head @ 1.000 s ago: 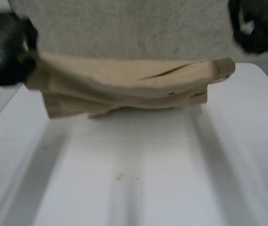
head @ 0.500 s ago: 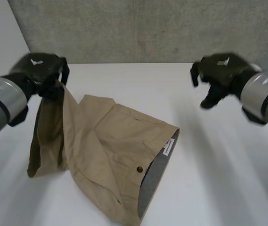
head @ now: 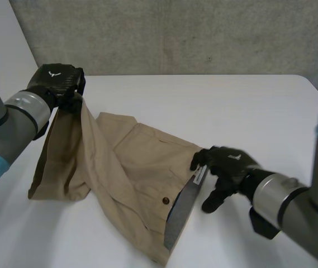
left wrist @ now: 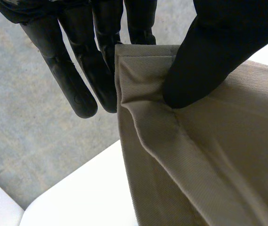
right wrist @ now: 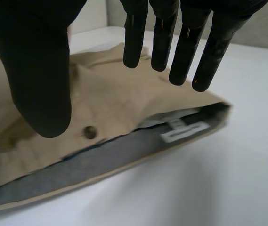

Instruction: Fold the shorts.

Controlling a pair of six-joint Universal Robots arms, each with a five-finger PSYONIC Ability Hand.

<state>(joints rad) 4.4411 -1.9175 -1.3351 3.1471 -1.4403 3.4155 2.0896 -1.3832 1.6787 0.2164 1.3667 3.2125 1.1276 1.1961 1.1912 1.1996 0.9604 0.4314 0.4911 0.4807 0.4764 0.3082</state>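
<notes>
The tan shorts (head: 131, 167) lie on the white table (head: 259, 106), a bit to the left of its middle. Their waist (head: 180, 211) is open, showing a grey inside, a white label (head: 199, 173) and a brown button (head: 165, 200). The left hand (head: 58, 84) pinches one leg's hem (left wrist: 143, 52) between thumb and fingers and holds it up off the table. The right hand (head: 226, 167) is just beside the waist, its fingers straight and apart, holding nothing.
</notes>
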